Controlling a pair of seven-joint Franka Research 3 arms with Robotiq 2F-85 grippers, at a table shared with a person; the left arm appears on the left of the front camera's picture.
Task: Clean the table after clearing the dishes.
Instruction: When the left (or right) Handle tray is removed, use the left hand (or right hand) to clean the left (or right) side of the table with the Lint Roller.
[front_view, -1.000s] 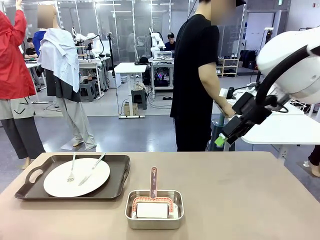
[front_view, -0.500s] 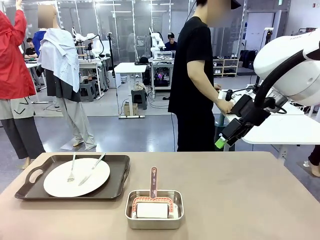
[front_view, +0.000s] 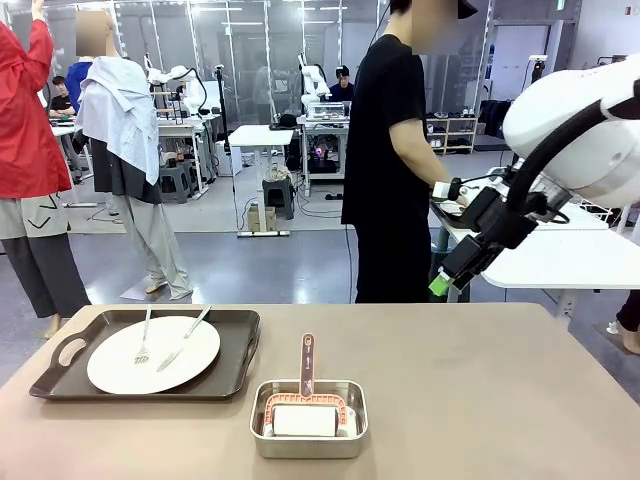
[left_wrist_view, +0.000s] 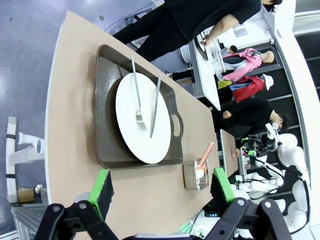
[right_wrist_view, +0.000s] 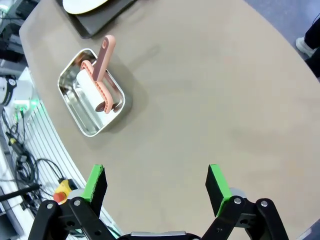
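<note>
One of the dishes, a white plate (front_view: 110, 370) with a fork (front_view: 143, 340) and knife (front_view: 185, 338), lies on a dark brown tray (front_view: 60, 375) at the left of the beige table (front_view: 480, 390). The left wrist view looks down on this plate (left_wrist_view: 137, 117) and tray (left_wrist_view: 102, 100), with my left gripper (left_wrist_view: 162, 187) open and nothing between its fingers. My right gripper (front_view: 445, 280) hangs high at the right, above the table. In its own view the right gripper (right_wrist_view: 156, 185) is open above the bare tabletop (right_wrist_view: 215, 90).
A small steel pan (front_view: 308, 445) holding a pink roller (front_view: 305, 420) sits near the front middle; in the right wrist view the pan (right_wrist_view: 75, 107) shows near the table's edge. A person in black (front_view: 385, 150) stands at the far side, hands on a white side table (front_view: 560, 255).
The person has shifted a little at the white side table. My right arm has barely moved. Tray, plate and pan stay where they were.
</note>
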